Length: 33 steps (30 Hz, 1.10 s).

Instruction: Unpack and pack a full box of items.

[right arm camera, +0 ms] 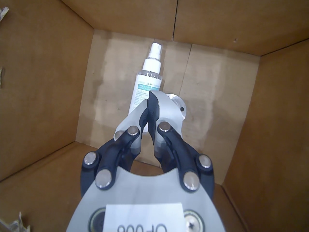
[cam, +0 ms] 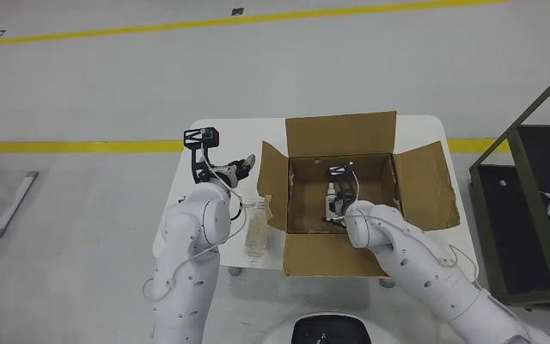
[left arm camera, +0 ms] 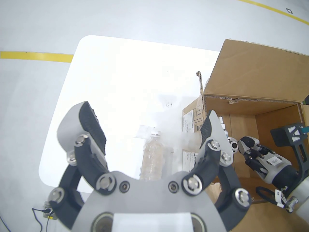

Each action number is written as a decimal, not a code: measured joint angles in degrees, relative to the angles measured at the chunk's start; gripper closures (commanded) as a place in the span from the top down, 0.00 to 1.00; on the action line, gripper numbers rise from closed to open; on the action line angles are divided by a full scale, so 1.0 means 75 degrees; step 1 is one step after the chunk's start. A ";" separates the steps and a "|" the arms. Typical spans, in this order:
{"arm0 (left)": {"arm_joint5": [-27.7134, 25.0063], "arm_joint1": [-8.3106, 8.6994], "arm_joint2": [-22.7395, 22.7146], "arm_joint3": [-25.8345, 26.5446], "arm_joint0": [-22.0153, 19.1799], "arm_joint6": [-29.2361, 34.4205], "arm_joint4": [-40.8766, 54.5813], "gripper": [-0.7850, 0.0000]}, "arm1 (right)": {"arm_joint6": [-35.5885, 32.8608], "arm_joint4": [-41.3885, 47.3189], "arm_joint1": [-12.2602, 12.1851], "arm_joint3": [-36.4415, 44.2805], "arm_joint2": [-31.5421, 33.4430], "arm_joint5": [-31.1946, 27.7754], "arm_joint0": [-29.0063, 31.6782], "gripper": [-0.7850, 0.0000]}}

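Closest in is the right gripper (right arm camera: 150, 103), lowered inside the cardboard box (right arm camera: 48, 61). Its dark pads are pressed together with nothing visible between them. A white sticker (right arm camera: 143, 218) on its palm carries printed characters, cut off at the edge.

Just beyond its tips, on the box floor, lies a spray bottle (right arm camera: 147, 83), clear-bodied with a white nozzle. Its white label has a teal band and fine print too small to make out. Touching its side is a silver metal fitting (right arm camera: 180, 109) with a round flange.

The left gripper (left arm camera: 148, 112) hangs over the table (left arm camera: 108, 73), to the left of the box, its fingers spread wide and holding nothing. Below it a clear plastic bottle (left arm camera: 152, 155) lies on its side on the tabletop, just beside the box's left wall. That wall bears two white shipping labels (left arm camera: 193, 119) with handling symbols – the lettering is not legible.

From above, all four flaps of the box (cam: 339, 133) stand open, and it takes up the right half of the white, round-cornered table (cam: 232, 129). The right gripper (cam: 337, 185) is inside it and the left gripper (cam: 241, 165) is outside.

Farther off, the pale grey floor (cam: 129, 86) is crossed by yellow lines (cam: 258, 17), and a dark green rack (cam: 516, 224) stands to the right of the table.
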<state>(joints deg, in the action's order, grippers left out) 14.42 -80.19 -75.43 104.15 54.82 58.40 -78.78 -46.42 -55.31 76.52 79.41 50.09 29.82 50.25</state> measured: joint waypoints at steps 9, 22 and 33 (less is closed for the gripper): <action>0.0000 0.0000 0.0000 0.0000 0.0000 0.0000 0.0000 1.00 | -0.0218 0.0017 0.0322 -0.0808 -0.0435 0.0022 -0.0772 0.02; 0.0000 0.0000 0.0000 0.0000 0.0000 0.0000 0.0000 1.00 | -0.0274 0.0052 0.0488 -0.1659 -0.0360 -0.0479 -0.1033 0.44; 0.0000 0.0000 0.0000 0.0000 0.0000 0.0000 0.0000 1.00 | 0.0020 0.0360 0.0689 -0.2264 -0.0394 -0.0790 -0.1132 0.66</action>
<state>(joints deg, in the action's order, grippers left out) 14.42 -80.19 -75.43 104.15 54.82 58.40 -78.78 -46.27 -52.60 81.69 62.43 47.14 23.89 41.76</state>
